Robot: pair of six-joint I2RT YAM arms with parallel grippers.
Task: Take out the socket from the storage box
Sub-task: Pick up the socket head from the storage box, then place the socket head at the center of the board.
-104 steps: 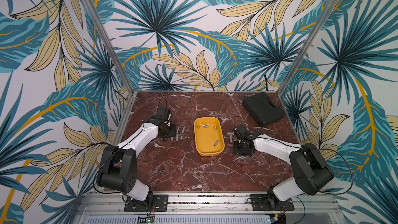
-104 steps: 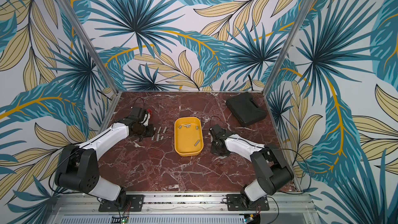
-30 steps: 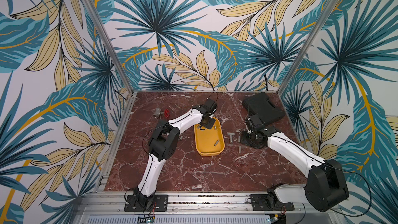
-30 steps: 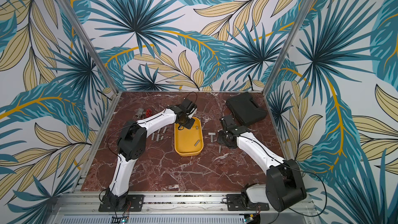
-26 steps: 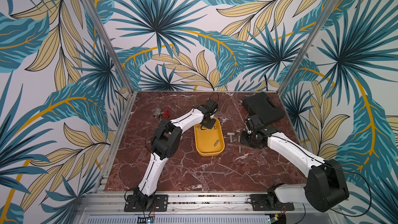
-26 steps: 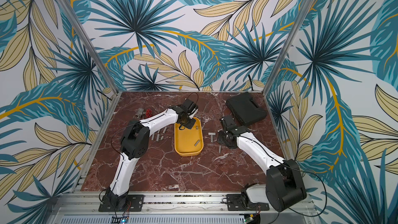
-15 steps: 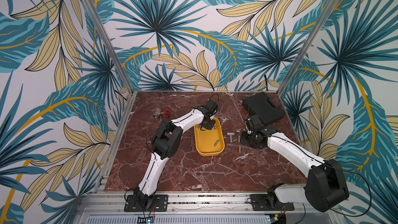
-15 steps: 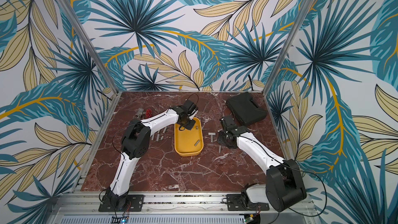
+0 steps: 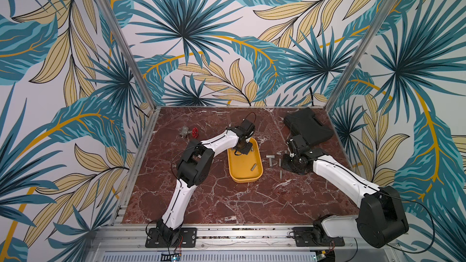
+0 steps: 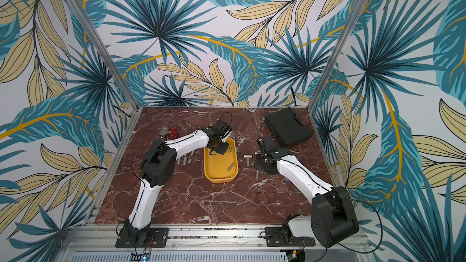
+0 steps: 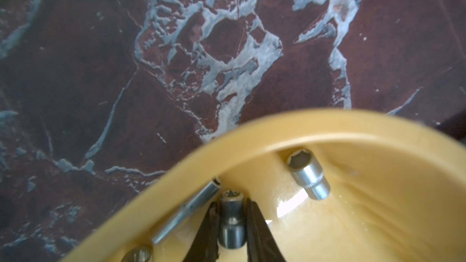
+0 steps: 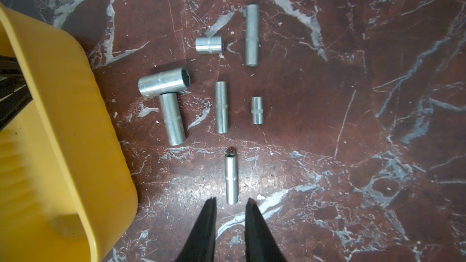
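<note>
The storage box (image 9: 245, 172) is a shallow yellow tray in the middle of the marble table, seen in both top views (image 10: 219, 172). My left gripper (image 9: 241, 147) reaches into its far end. In the left wrist view the left gripper (image 11: 231, 206) is shut on a small dark steel socket (image 11: 231, 223) that rests on the tray floor by the rim. A short socket (image 11: 309, 177) and a thin long one (image 11: 186, 215) lie beside it. My right gripper (image 12: 230, 201) hangs open over the table right of the box, its tips flanking the end of a slim socket (image 12: 231, 177) without touching it.
Several sockets (image 12: 219, 107) lie on the marble right of the box, and more (image 10: 185, 160) to its left. One loose socket (image 9: 253, 167) lies in the tray's near half. A black case (image 9: 307, 127) sits back right. A valve with a red handle (image 9: 189, 132) sits back left.
The left jaws have closed onto the small socket in the tray's far end. The right arm has hardly moved.
</note>
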